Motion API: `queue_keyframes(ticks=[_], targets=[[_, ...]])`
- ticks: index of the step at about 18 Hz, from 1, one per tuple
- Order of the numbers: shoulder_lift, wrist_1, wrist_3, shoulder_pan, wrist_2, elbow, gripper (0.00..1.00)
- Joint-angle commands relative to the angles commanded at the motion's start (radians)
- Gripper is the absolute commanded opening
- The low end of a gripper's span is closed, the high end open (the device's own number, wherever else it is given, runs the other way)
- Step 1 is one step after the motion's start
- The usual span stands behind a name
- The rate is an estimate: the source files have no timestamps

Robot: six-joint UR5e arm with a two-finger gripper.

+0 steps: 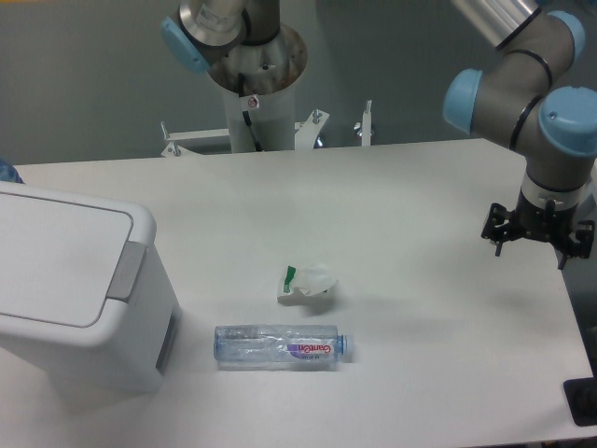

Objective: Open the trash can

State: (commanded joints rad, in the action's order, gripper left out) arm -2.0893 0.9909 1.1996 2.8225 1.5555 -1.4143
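Only one camera here, looking down at the white table (420,280). The trash can (75,289) sits at the left edge, lid down flat, with the grey tab (128,271) on the rim facing the middle of the table. Just right of the bin there's a clear plastic bottle (280,346) lying on its side, cap pointing right, and a bit above it a crumpled white wrapper (305,282) with a green bit on it. Neither is touching the bin. The arm (532,93) comes in from the top right and the gripper (538,245) hangs over the far right side of the table, well apart from the bin. It's dark and small, but the fingers are spread open. Nothing visible in it.
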Motion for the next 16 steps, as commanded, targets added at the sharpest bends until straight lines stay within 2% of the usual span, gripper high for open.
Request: queue_keyframes(ticks=[16], targets=[[0.012, 0.005, -0.008, -0.005, 0.002, 0.014, 1.00]])
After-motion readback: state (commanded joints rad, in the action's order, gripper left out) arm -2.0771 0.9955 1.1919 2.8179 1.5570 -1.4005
